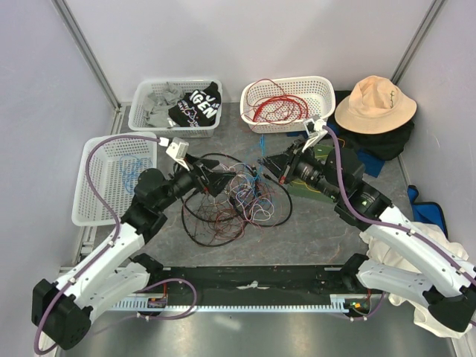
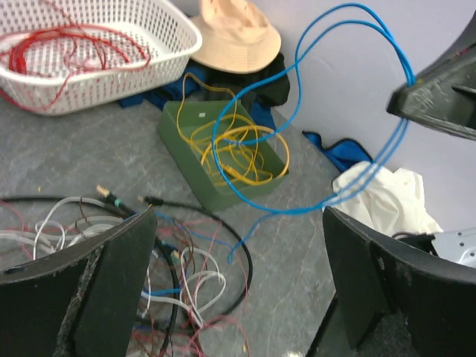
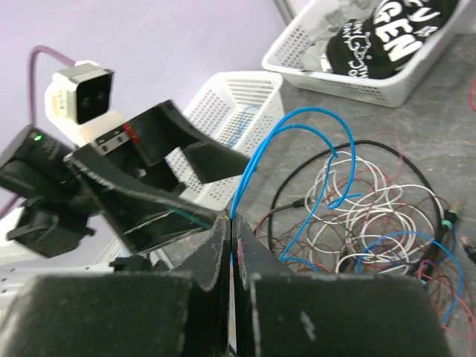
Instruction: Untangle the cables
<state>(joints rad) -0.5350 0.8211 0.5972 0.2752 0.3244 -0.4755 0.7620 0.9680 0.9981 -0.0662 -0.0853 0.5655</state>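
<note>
The cables (image 1: 234, 199) lie in a loose heap of black, red, white and blue wires in the middle of the table, seen again in the right wrist view (image 3: 372, 216). My right gripper (image 3: 231, 223) is shut on a thin blue cable (image 3: 297, 119), lifted above the heap's right side (image 1: 265, 165). That blue cable (image 2: 297, 67) arcs through the air, and its loose end hangs down to the table. My left gripper (image 2: 238, 223) stands wide open over the heap's left part (image 1: 219, 181), with nothing between its fingers (image 2: 111, 275).
A white basket (image 1: 286, 104) of red cables and a basket (image 1: 176, 106) of clothes stand at the back. Another white basket (image 1: 115, 178) sits at the left. A green box (image 2: 223, 152) holds yellow cables. A hat (image 1: 374, 104) and a white cloth (image 1: 401, 253) lie at the right.
</note>
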